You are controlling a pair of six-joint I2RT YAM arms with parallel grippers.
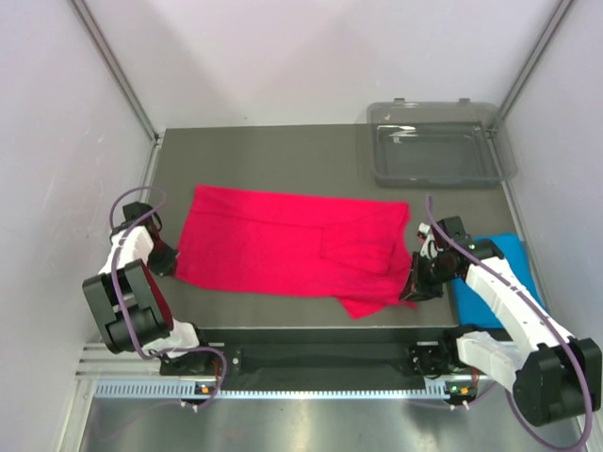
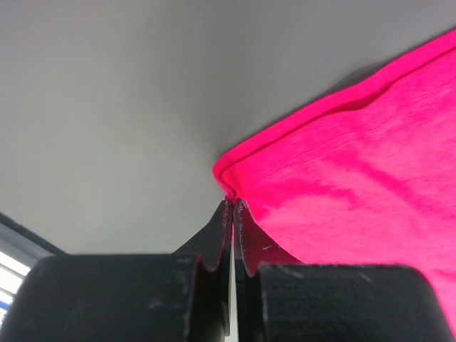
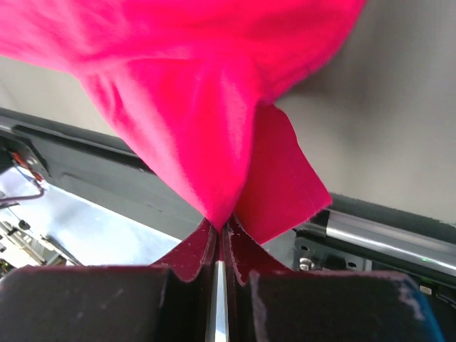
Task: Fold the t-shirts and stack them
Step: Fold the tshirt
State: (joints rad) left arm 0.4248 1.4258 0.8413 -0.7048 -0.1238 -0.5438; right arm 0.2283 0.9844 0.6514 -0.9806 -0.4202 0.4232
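The crimson-pink t-shirt (image 1: 283,245) lies spread across the middle of the grey table, partly folded. My left gripper (image 1: 168,260) is shut on its near-left corner (image 2: 231,182), low at the table. My right gripper (image 1: 415,282) is shut on its right end and holds that cloth (image 3: 214,157) pinched and lifted near the front edge. The sky-blue t-shirt (image 1: 499,273) lies at the right, largely under my right arm.
A clear grey plastic tray (image 1: 435,151) sits at the back right corner. White walls stand on three sides. The black front rail (image 1: 320,358) runs along the near edge, also in the right wrist view (image 3: 107,167).
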